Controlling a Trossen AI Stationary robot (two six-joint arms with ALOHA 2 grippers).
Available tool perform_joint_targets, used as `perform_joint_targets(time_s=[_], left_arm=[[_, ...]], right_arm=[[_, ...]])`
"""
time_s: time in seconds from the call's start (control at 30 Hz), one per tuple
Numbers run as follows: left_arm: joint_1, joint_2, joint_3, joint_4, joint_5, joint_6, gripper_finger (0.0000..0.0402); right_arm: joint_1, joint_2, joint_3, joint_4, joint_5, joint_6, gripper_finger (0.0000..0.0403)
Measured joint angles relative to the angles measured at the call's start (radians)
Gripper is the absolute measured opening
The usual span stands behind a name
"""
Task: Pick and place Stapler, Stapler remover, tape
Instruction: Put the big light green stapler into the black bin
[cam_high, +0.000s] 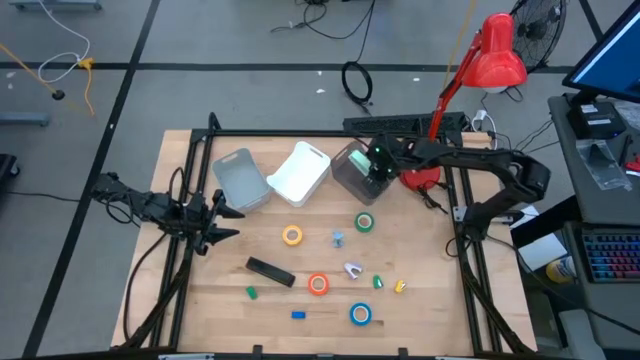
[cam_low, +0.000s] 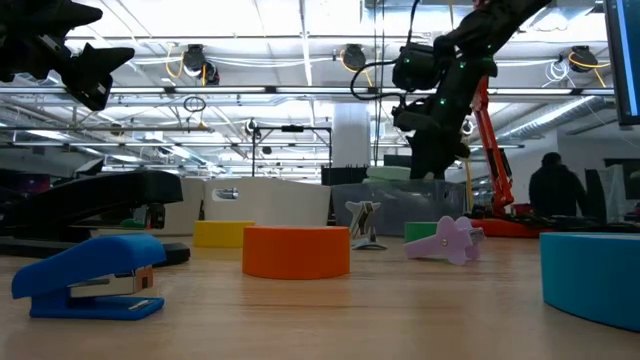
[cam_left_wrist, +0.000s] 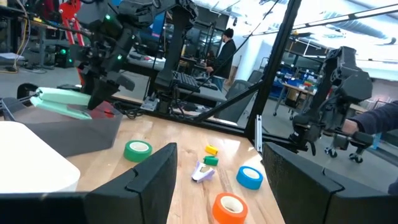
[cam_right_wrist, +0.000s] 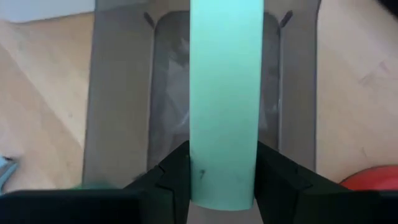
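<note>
Right gripper (cam_right_wrist: 222, 186) over the dark grey bin (cam_high: 352, 172) at about one o'clock on the table (cam_high: 430, 300), fingers closed on a mint-green stapler (cam_right_wrist: 224, 93), held lengthwise above the bin's opening. Not yet let go, by the look of it. Left gripper (cam_high: 222, 222) parked at nine o'clock near the table's edge, fingers spread wide and holding nothing.

Still out on the wood: black stapler (cam_high: 270, 271) at seven o'clock, small blue stapler (cam_high: 298, 314) at six, pale purple staple remover (cam_high: 353, 269) near the middle. Tape rolls scattered: yellow (cam_high: 292, 235) close to centre, green (cam_high: 365, 222) toward two o'clock, orange (cam_high: 318, 284) and blue (cam_high: 360, 315) toward six. Light grey bin (cam_high: 241, 180) and white bin (cam_high: 299, 172) alongside at eleven and twelve.

Risks from here: green stapler looks long against the bin's mouth, so a release off-centre could leave it propped on the rim or tip it out onto the table. Dropping from height could also knock the bin. Red lamp base (cam_high: 421, 178) close beside the bin, so a wide swing away might clip it.
</note>
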Motion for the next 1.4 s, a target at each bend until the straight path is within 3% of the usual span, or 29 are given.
perform_joint_targets(time_s=[1.13,1.4], left_arm=[[0.0,0.0,0.0,0.0,0.0,0.002,0.0241],[0.0,0.0,0.0,0.001,0.0,0.001,0.0241]], right_arm=[[0.004,0.018,-0.002,-0.033,-0.002,-0.05,0.0128],[0.003,0.085,-0.002,-0.027,-0.001,-0.05,0.0128]])
